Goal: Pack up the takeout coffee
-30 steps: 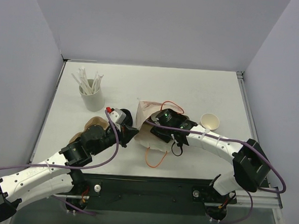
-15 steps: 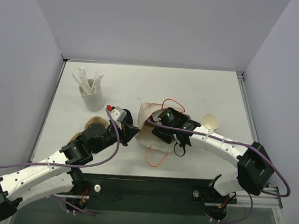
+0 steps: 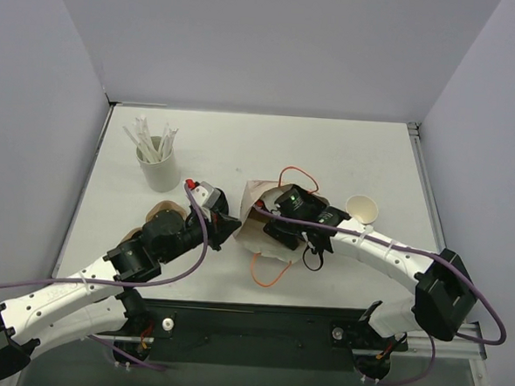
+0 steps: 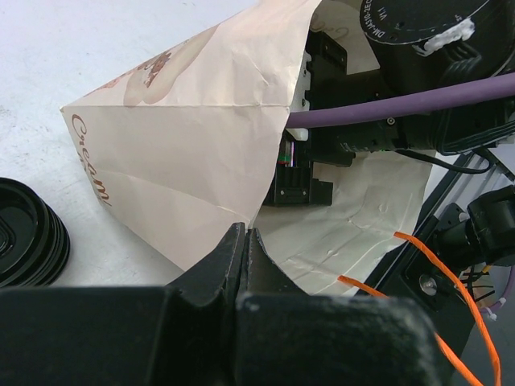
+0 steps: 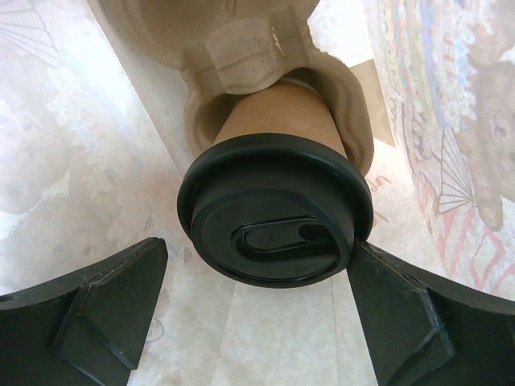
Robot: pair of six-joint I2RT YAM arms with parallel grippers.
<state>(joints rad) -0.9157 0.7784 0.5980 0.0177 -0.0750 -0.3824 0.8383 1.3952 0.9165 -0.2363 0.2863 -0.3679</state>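
Right wrist: right gripper gapes wide either side of the takeout coffee seated in a pulp carrier inside the paper bag, left gripper pinched tight on its edge.

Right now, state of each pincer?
Left pincer: shut, pinching the paper bag's edge.
Right pincer: open, straddling the takeout coffee inside the bag, not gripping.

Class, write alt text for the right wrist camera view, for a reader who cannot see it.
A black-lidded brown takeout coffee sits in a moulded pulp carrier inside a paper bag. The right gripper is open, its fingers flanking the lid.
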